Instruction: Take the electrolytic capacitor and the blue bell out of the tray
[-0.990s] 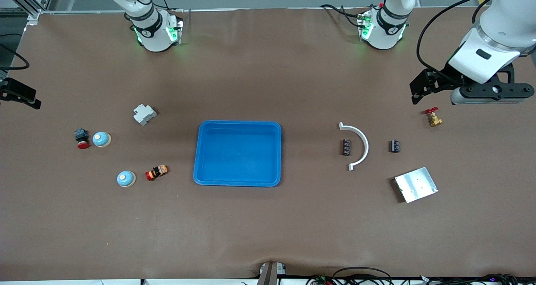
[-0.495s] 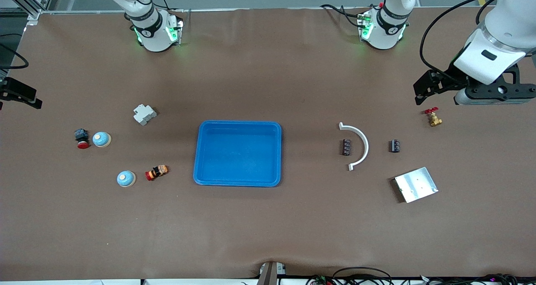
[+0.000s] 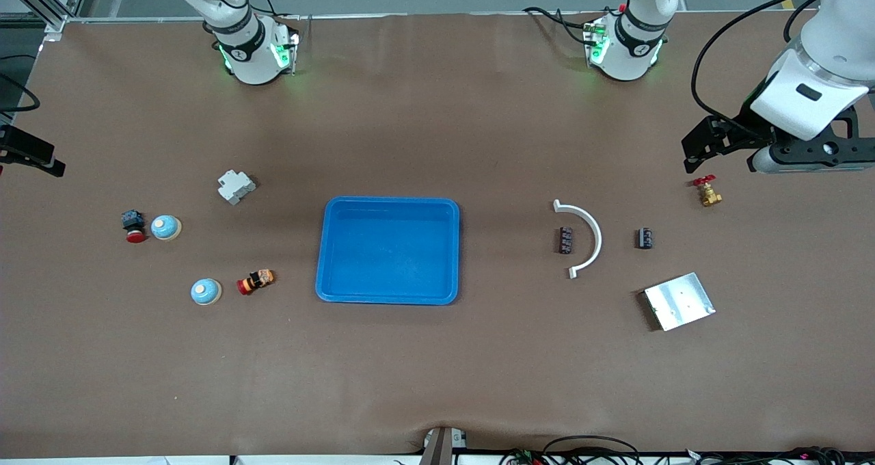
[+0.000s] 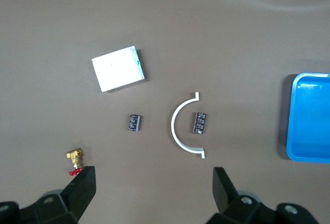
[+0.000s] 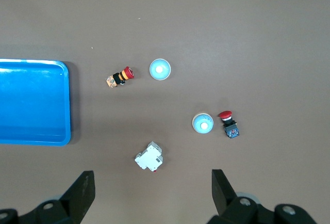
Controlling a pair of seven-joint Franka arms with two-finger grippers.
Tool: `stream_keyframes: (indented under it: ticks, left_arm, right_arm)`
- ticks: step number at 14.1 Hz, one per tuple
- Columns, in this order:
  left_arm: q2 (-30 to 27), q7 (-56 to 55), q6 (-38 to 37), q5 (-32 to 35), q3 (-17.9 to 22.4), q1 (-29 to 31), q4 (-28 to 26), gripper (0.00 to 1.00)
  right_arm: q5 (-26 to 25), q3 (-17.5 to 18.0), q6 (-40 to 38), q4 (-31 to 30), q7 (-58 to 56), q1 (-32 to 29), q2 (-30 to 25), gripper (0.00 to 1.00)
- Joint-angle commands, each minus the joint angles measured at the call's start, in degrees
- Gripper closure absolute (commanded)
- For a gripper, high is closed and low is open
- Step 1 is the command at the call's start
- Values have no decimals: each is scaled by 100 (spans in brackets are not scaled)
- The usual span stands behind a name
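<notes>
1. The tray point(image 3: 387, 251) is seen bare at mid-table; no capacitor or bell is left in it.
2. Two blue bells point(image 3: 165, 227) point(image 3: 205, 291) lie toward the right arm's end, two capacitors point(image 3: 565, 239) point(image 3: 644, 238) toward the left arm's end.
3. The left gripper point(image 3: 711, 140) has stayed at the same height since a second ago, fingers point(image 4: 82, 190) wide, nothing held.
4. The right gripper point(image 5: 149, 193) is parked wide and empty at the table's edge.
5. The task is judged done.
</notes>
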Motion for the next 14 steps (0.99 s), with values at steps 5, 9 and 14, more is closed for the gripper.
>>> stream_keyframes:
  ticks: [5,9,14]
  left_arm:
    - [-5,74,9,21,-10,58,0,0]
    - [-14,-39,0,12,-53,-12,-17,0]
    - [-5,118,-9,12,-62,40,-52,0]
  right_arm:
    - [27,85,-19,-19,-18,-45,-102,0]
    - [27,59,16,-19,-18,-97,-94,0]
    - [71,50,16,-11,-27,-124,-76,0]
